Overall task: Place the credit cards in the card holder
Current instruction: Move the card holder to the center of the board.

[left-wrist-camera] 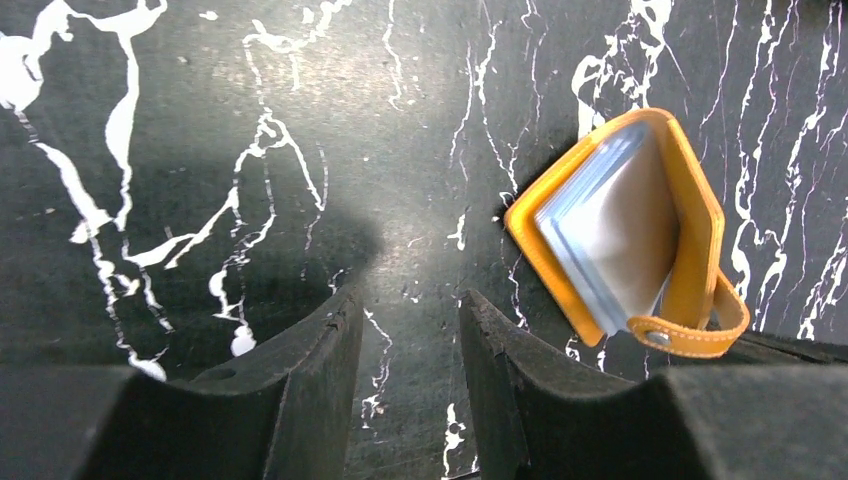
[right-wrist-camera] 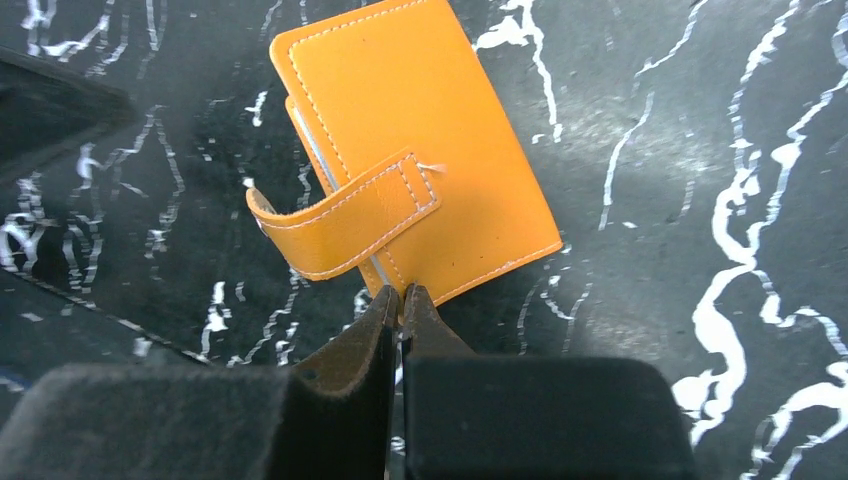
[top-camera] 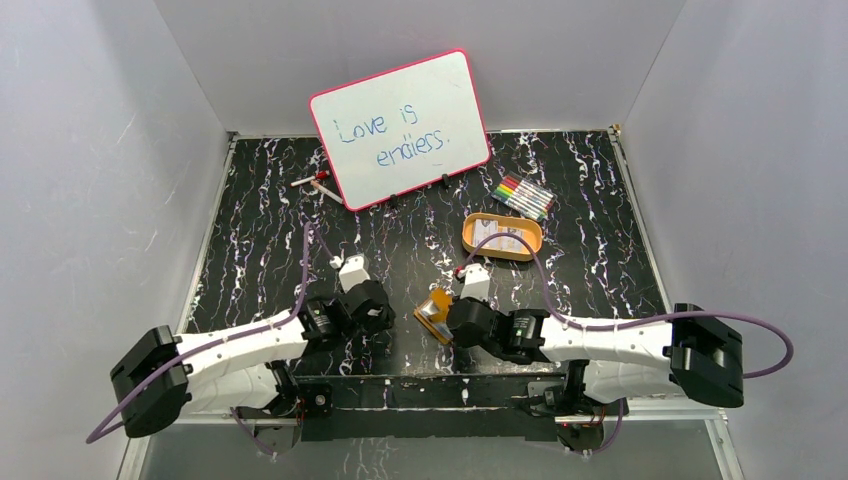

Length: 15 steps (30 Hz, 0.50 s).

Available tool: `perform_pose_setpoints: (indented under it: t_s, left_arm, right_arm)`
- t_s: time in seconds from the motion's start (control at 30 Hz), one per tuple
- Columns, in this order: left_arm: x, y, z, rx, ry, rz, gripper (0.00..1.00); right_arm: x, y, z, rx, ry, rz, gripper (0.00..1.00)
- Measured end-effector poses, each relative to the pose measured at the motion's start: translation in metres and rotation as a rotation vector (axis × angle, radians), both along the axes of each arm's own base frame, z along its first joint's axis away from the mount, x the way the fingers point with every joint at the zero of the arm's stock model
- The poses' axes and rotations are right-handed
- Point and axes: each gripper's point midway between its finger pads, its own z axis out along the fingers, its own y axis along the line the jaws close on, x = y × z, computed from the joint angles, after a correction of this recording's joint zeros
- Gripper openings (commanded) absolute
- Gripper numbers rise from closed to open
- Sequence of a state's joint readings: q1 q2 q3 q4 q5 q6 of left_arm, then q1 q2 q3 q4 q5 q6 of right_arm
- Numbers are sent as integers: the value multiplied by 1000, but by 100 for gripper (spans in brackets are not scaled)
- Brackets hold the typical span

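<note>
From above, the left arm stretches in from the near left, its left gripper (top-camera: 370, 305) pointing down just left of the card holder (top-camera: 434, 314); the right arm reaches in low from the near right, its right gripper (top-camera: 450, 322) at the holder's near corner, keeping it tilted; beyond the holder, pale credit cards (top-camera: 508, 233) lie in an orange oval tray (top-camera: 468, 243); farther back a whiteboard (top-camera: 400, 128) reads "Love is endless." in blue.

Left wrist: the fingers (left-wrist-camera: 320, 370) stand apart over the table (left-wrist-camera: 200, 120), gripping nothing; the holder sits to their right, ajar, clear sleeves showing.

Right wrist: the fingers (right-wrist-camera: 370, 340) are pinched together on the holder's lower edge; its strap (right-wrist-camera: 345, 215) bows loose off the cover.
</note>
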<state>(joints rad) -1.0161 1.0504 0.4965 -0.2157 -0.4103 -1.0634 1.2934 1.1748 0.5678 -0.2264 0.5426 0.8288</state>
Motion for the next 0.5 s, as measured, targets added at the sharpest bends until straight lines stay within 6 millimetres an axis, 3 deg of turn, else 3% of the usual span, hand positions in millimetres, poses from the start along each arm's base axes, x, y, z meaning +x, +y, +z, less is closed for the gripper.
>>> perform_pose_setpoints:
  t_s: [0.07,0.23,0.5]
  left_arm:
    - [1,-6,-3,-1,13,-15,39]
    - [1,-16,-1,-37,19,-39,39]
    - [2,-18,6,-67,9,-41,39]
  right_arm:
    - [-4,5,2,42,36,-9,0]
    - [-5,20,6,30,63,10,40]
    - [-1,30,14,-36,4,129,65]
